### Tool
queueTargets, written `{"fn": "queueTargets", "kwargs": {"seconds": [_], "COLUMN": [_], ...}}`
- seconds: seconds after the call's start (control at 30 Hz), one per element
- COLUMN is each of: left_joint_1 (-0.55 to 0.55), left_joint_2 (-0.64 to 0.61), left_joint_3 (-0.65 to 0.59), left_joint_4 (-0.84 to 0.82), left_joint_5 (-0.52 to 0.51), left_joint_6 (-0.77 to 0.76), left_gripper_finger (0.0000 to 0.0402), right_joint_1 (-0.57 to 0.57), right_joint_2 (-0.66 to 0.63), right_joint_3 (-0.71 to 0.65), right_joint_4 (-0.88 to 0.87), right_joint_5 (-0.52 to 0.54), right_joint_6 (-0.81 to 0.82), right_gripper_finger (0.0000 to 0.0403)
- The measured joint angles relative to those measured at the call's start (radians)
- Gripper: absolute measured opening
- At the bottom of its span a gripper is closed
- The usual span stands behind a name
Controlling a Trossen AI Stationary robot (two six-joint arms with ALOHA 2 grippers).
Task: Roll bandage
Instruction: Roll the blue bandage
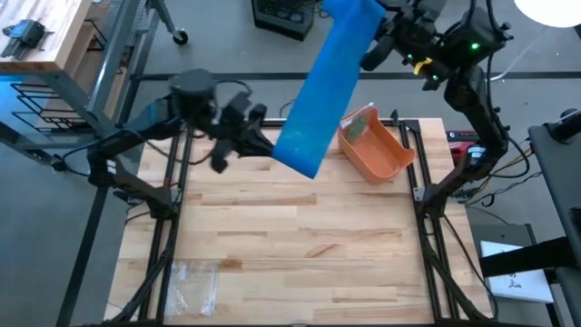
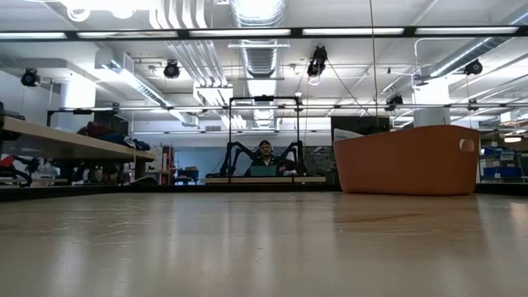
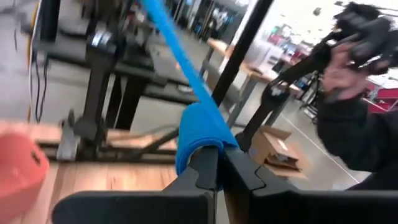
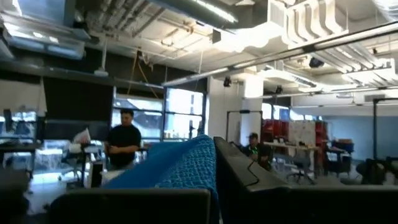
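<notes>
A wide blue bandage [image 1: 322,91] stretches in the air above the table's far edge, between my two grippers. My left gripper [image 1: 270,145] is shut on its lower end, left of the orange bin [image 1: 377,150]. My right gripper [image 1: 374,41] is shut on its upper end, high beyond the far edge. In the left wrist view the bandage [image 3: 180,62] runs away from my left gripper [image 3: 219,152] as a narrow band. In the right wrist view it [image 4: 168,165] fills the space beside my right gripper [image 4: 214,149]. The low view shows neither gripper. My left gripper pinches the bandage's lower end [image 3: 200,127] between its two fingers, where the cloth is wound into a small roll. The fingers lie about level, coming from the table's left. The bandage is clear of the table and runs straight up toward my right gripper. My right gripper pinches the bandage's upper end [image 4: 189,162] between its two fingers, coming from the table's far right. The cloth spreads out flat from the fingers and slopes down toward my left gripper, clear of the table.
The orange bin [image 2: 408,161] stands on the table at the far right, with something green inside. A clear plastic bag [image 1: 192,277] lies near the front left. The middle of the wooden tabletop [image 1: 300,245] is bare. People show in the room beyond the table.
</notes>
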Motion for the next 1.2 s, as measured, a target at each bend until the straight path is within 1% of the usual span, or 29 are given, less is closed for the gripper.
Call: {"fn": "queueTargets", "kwargs": {"seconds": [0.07, 0.13, 0.23, 0.4, 0.5, 0.63, 0.77, 0.87, 0.93, 1.07, 1.13, 1.2], "left_joint_1": [0.0, 0.0, -0.006, -0.01, -0.01, -0.01, -0.01, -0.01, -0.01, -0.009, -0.009, -0.01], "left_joint_2": [-0.031, -0.055, -0.082, -0.121, -0.155, -0.196, -0.233, -0.256, -0.269, -0.288, -0.29, -0.292], "left_joint_3": [0.0, 0.0, 0.0, 0.0, 0.003, 0.004, 0.004, 0.004, 0.004, 0.004, 0.004, 0.004], "left_joint_4": [0.026, 0.067, 0.125, 0.218, 0.241, 0.243, 0.243, 0.229, 0.181, 0.073, 0.075, 0.096], "left_joint_5": [0.013, 0.049, 0.084, 0.084, 0.084, 0.084, 0.084, 0.084, 0.082, 0.022, 0.02, 0.04], "left_joint_6": [0.008, 0.011, 0.002, -0.009, -0.009, 0.0, 0.017, 0.027, 0.063, 0.127, 0.13, 0.128], "left_gripper_finger": [0.0, 0.0, 0.0, 0.0, 0.0, 0.0, 0.0, 0.0, 0.0, 0.0, 0.0, 0.0], "right_joint_1": [0.0, 0.0, 0.0, 0.0, 0.0, 0.0, 0.0, 0.002, 0.003, 0.004, 0.005, 0.005], "right_joint_2": [0.001, 0.012, 0.034, 0.074, 0.097, 0.13, 0.159, 0.168, 0.168, 0.161, 0.158, 0.157], "right_joint_3": [0.0, 0.0, 0.0, 0.0, 0.0, 0.0, -0.001, -0.001, -0.001, -0.001, -0.001, 0.0], "right_joint_4": [-0.036, -0.063, -0.1, -0.177, -0.235, -0.332, -0.379, -0.375, -0.361, -0.329, -0.321, -0.329], "right_joint_5": [0.037, 0.073, 0.074, 0.074, 0.069, 0.065, 0.063, 0.041, 0.036, 0.033, 0.019, 0.011], "right_joint_6": [-0.007, -0.007, 0.012, 0.051, 0.092, 0.134, 0.158, 0.175, 0.176, 0.183, 0.193, 0.203], "right_gripper_finger": [0.0, 0.0, 0.0, 0.0, 0.0, 0.0, 0.0, 0.0, 0.0, 0.0, 0.0, 0.0]}}
